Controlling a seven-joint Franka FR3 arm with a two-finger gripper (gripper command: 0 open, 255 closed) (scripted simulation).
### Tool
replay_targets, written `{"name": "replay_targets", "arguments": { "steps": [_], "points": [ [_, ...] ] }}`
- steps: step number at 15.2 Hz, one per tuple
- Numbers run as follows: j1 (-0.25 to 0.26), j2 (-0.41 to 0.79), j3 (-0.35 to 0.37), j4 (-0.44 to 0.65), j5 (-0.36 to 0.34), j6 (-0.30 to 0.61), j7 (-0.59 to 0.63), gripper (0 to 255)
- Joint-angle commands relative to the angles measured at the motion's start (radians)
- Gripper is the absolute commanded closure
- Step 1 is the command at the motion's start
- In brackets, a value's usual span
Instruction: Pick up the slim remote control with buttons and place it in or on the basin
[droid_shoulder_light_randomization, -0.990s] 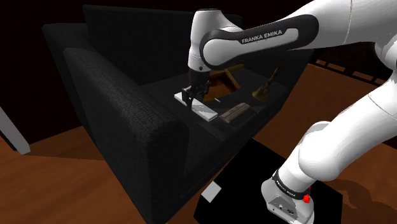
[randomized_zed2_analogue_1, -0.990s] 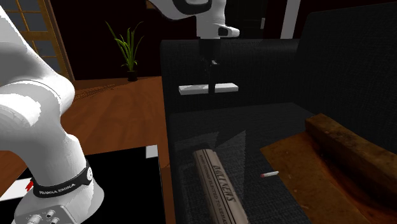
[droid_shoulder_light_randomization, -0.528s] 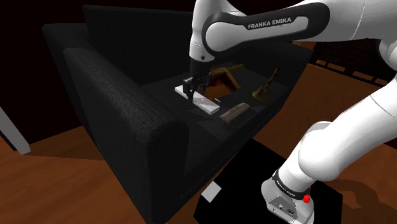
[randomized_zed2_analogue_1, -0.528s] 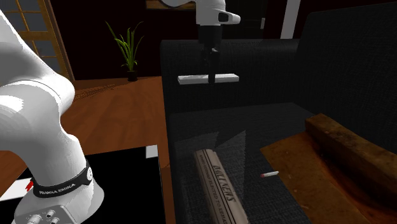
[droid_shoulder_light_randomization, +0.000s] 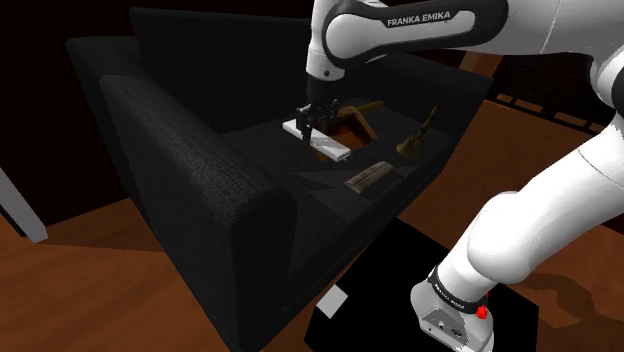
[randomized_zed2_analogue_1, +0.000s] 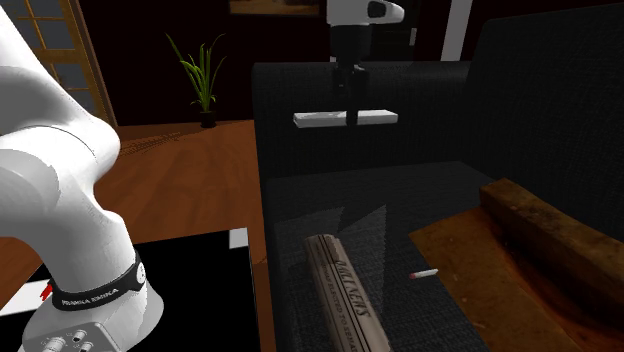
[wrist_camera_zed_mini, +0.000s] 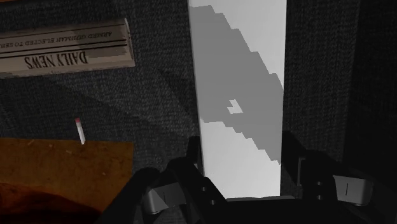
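The slim remote (droid_shoulder_light_randomization: 327, 144) is drawn as a plain white bar, and no buttons can be made out on it. My gripper (droid_shoulder_light_randomization: 308, 122) is shut on it near its middle and holds it level in the air above the black sofa seat (droid_shoulder_light_randomization: 300, 175). From the second exterior view the remote (randomized_zed2_analogue_1: 345, 118) hangs crosswise under the gripper (randomized_zed2_analogue_1: 352, 116). In the wrist view both fingers (wrist_camera_zed_mini: 194, 156) clasp the remote (wrist_camera_zed_mini: 238, 95). The basin (droid_shoulder_light_randomization: 356, 117) is a brown, wood-like tray on the seat just behind the gripper, and its corner (wrist_camera_zed_mini: 57, 172) lies beside the fingers.
A folded newspaper (droid_shoulder_light_randomization: 367, 177) lies on the seat near its front edge. A small white stick with a red tip (randomized_zed2_analogue_1: 424, 273) lies by the basin (randomized_zed2_analogue_1: 530, 240). A brass bell-like object (droid_shoulder_light_randomization: 415, 140) stands further right. The sofa's thick arm (droid_shoulder_light_randomization: 190, 170) rises at the left.
The gripper has lifted the remote higher and carried it to the right in both exterior views, toward the basin. The grip has stayed shut.
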Motion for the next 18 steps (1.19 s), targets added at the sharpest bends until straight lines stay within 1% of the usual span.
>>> {"name": "replay_targets", "arguments": {
  "steps": [1, 6, 10, 14, 18],
  "points": [
    [-0.02, 0.023, -0.028, 0.02, -0.011, 0.002, -0.044, 255],
    [-0.07, 0.096, -0.092, 0.097, -0.032, -0.002, -0.149, 255],
    [-0.109, 0.169, -0.139, 0.18, -0.043, -0.01, -0.231, 255],
    [-0.147, 0.254, -0.18, 0.283, -0.046, -0.026, -0.31, 255],
    [-0.187, 0.353, -0.216, 0.409, -0.042, -0.052, -0.386, 255]
  ]
}}
